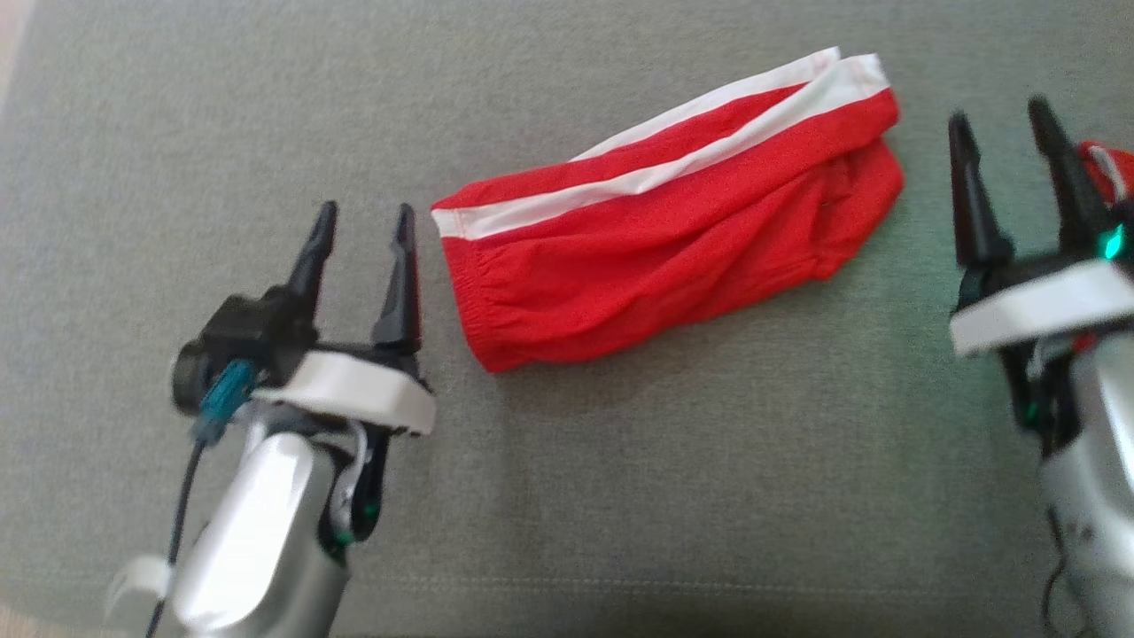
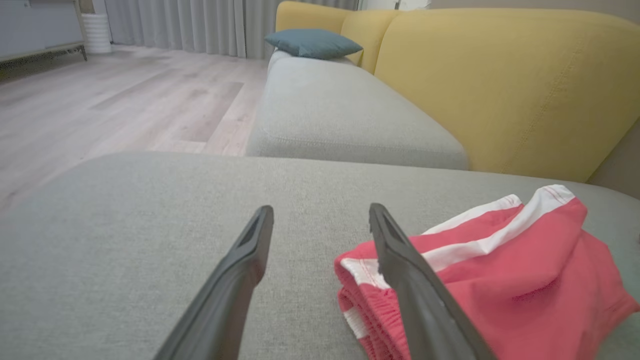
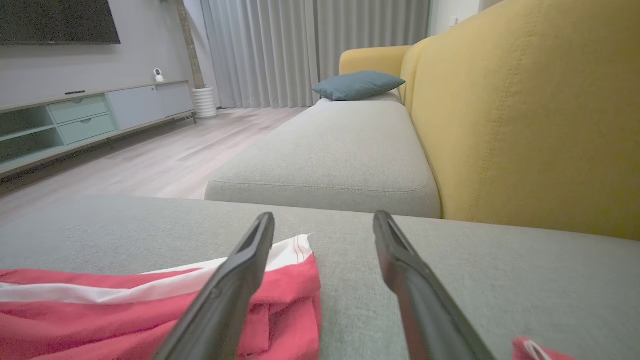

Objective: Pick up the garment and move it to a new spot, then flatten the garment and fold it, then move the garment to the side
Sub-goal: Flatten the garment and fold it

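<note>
The garment [image 1: 673, 221] is a pair of red shorts with white side stripes, folded into a long slanted bundle on the grey sofa cushion [image 1: 620, 496]. My left gripper [image 1: 365, 221] stands open just left of its elastic waistband end, holding nothing. My right gripper [image 1: 1001, 120] is open to the right of the other end, also empty. In the left wrist view the garment [image 2: 500, 270] lies under and right of the right finger [image 2: 400, 260]. In the right wrist view the garment [image 3: 150, 310] lies at lower left, partly behind the left finger [image 3: 240, 270].
Part of another red and white garment shows behind my right gripper, its corner seen again at the bottom right of the right wrist view. A yellow backrest [image 2: 500, 85] runs along the far side. A second grey cushion [image 3: 330, 155] with a teal pillow [image 3: 357, 84] lies beyond.
</note>
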